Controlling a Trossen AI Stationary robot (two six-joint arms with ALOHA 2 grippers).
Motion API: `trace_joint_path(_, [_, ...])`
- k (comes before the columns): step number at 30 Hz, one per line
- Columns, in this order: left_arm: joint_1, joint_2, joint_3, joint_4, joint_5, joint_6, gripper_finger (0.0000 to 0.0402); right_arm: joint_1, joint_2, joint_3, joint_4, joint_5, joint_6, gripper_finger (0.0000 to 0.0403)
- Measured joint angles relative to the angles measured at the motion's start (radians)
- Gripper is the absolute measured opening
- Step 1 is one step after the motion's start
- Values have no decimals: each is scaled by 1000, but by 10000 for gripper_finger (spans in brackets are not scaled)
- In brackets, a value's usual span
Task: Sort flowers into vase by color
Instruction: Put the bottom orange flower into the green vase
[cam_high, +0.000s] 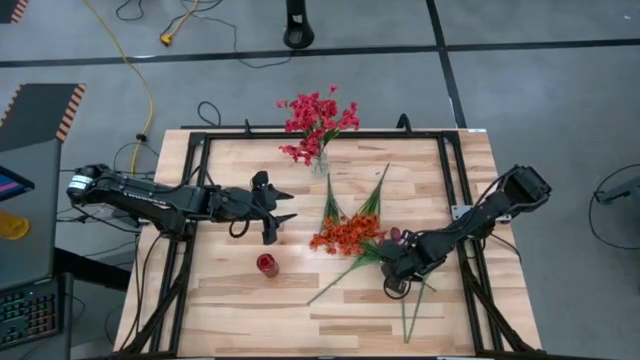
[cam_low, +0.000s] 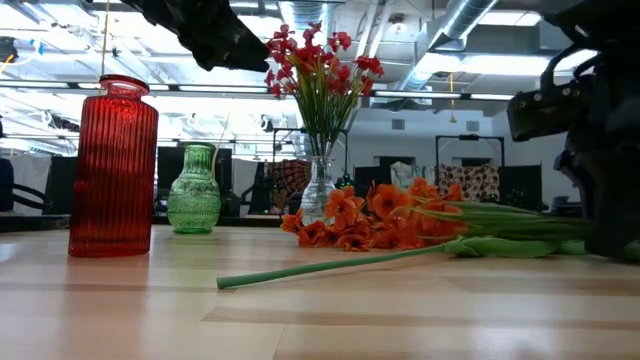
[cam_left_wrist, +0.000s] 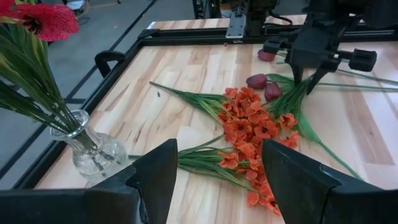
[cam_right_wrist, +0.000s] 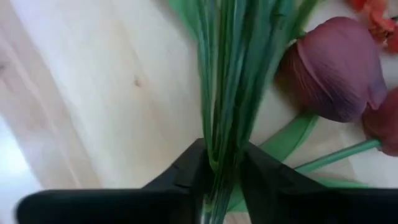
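High view: on a light wooden table (cam_high: 240, 300), the right gripper (cam_high: 398, 262) sits low over green stems beside a pile of orange blossom sprays (cam_high: 345, 232) near the table's middle. The left gripper (cam_high: 283, 207) hangs over bare wood to the left of the pile, its jaws partly open. A clear glass vase (cam_high: 320, 160) at the far edge holds pink-red blossom sprays (cam_high: 315, 118); a red vase (cam_high: 267, 263) stands on the near left.

Low view: the red vase (cam_low: 112, 168) stands at left, with a green vase (cam_low: 194, 190) farther back and the clear glass vase (cam_low: 318, 190) with its pink-red blossom sprays (cam_low: 318, 55) beyond. The orange blossom sprays (cam_low: 370, 222) lie flat, and 1 long stem (cam_low: 330, 268) stretches toward the camera.

Left wrist view: between the left gripper's 2 parted fingers (cam_left_wrist: 155, 180), the orange blossom sprays (cam_left_wrist: 252, 127) lie on the wood, with dark red tulip buds (cam_left_wrist: 264, 86) just beyond under the right gripper (cam_left_wrist: 305, 81). The clear glass vase (cam_left_wrist: 93, 152) stands nearby.

Right wrist view: the right gripper (cam_right_wrist: 222, 167) has its jaws drawn narrow around a bundle of green stems (cam_right_wrist: 231, 81), both fingers pressed to its sides. The dark red tulip buds (cam_right_wrist: 336, 68) lie just beside the bundle on the table.
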Motion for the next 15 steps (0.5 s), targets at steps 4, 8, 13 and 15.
trace_joint_path(4, [0, 0, 0, 0, -2, -2, 222, 0, -25, 0, -5, 0, 0, 71])
trace_joint_path(8, [0, 0, 0, 0, -4, -2, 222, 0, -50, 0, -5, 0, 0, 47])
trace_joint_path(13, [0, 0, 0, 0, -4, -2, 222, 0, -96, 0, -5, -1, 0, 46])
trace_joint_path(15, [0, 0, 0, 0, -4, -2, 222, 0, -122, 0, -5, -1, 0, 47])
